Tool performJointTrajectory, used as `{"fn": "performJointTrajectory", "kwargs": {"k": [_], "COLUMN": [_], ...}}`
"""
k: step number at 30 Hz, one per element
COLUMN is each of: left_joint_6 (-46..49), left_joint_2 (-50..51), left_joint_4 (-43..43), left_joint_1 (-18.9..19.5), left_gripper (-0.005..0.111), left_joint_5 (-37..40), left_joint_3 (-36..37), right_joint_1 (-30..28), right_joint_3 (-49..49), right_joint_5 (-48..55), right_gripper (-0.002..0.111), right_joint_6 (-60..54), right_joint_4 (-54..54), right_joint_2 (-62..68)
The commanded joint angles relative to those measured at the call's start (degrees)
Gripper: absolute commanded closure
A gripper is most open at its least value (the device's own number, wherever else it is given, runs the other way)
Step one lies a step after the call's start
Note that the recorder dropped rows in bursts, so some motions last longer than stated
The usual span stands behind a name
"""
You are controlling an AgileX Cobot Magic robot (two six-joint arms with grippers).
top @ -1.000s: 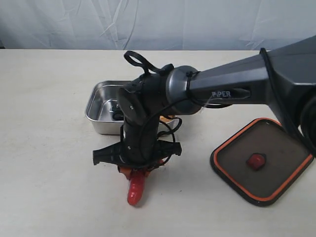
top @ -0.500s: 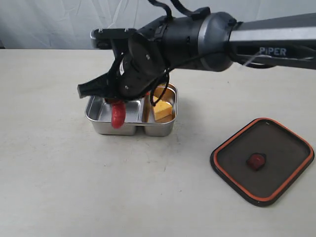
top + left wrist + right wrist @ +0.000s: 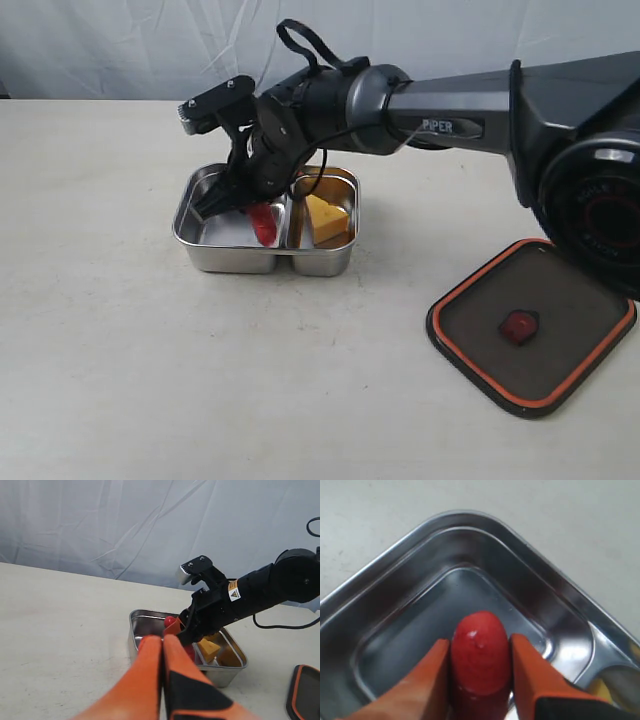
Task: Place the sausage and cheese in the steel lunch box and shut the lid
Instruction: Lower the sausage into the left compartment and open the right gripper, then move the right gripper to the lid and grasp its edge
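Right tool [image 3: 479,645] grips sausage [image 3: 263,225] end-down, low in the larger bay of box [image 3: 215,250], probably so it drops clear of the divider. Cheese [image 3: 326,217] sits in smaller bay. Lid [image 3: 560,300] lies on surface [image 3: 100,380], well apart, so box is open. Left tool [image 3: 162,642] pinched closed, empty.

The right arm [image 3: 450,105] stretches in from the right of the exterior view, its wrist bent so that the right pincer [image 3: 252,212] points downward. Its orange fingers [image 3: 530,680] are clamped on either side of the sausage [image 3: 480,647]. The left pincer [image 3: 161,642] has its two fingers pressed flat together.
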Motion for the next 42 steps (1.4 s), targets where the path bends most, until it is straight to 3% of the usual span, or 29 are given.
{"fn": "performJointTrajectory", "kwargs": {"k": [1, 7, 9, 20, 24, 29, 37, 42], "left_joint_6": [0.02, 0.02, 0.02, 0.02, 0.02, 0.02, 0.02, 0.02], "left_joint_2": [-0.22, -0.22, -0.22, -0.22, -0.22, -0.22, -0.22, -0.22], "left_joint_4": [-0.16, -0.16, -0.16, -0.16, -0.16, -0.16, -0.16, -0.16], "left_joint_1": [-0.45, -0.45, -0.45, -0.45, -0.45, -0.45, -0.45, -0.45], "left_gripper": [0.107, 0.107, 0.107, 0.107, 0.107, 0.107, 0.107, 0.107], "left_joint_5": [-0.75, -0.75, -0.75, -0.75, -0.75, -0.75, -0.75, -0.75], "left_joint_3": [0.24, 0.24, 0.24, 0.24, 0.24, 0.24, 0.24, 0.24], "right_joint_1": [0.36, 1.09, 1.09, 1.09, 1.09, 1.09, 1.09, -1.07], "right_joint_3": [-0.54, -0.76, -1.43, -5.93, -4.28, 4.51, 23.57, 38.73], "right_joint_5": [-2.06, -0.06, 3.23, 25.14, 34.72, 35.89, 36.35, 25.81], "right_gripper": [0.097, 0.057, 0.052, 0.055, 0.065, 0.081, 0.074, 0.066], "right_joint_6": [-1.17, -1.17, -0.98, 2.81, 3.10, 6.08, 16.31, 25.66], "right_joint_4": [-0.96, -0.60, -0.06, 4.00, 1.78, -0.10, -11.36, -14.88], "right_joint_2": [0.34, 0.31, 0.17, -7.30, -11.74, -19.55, -33.54, -39.44]}}
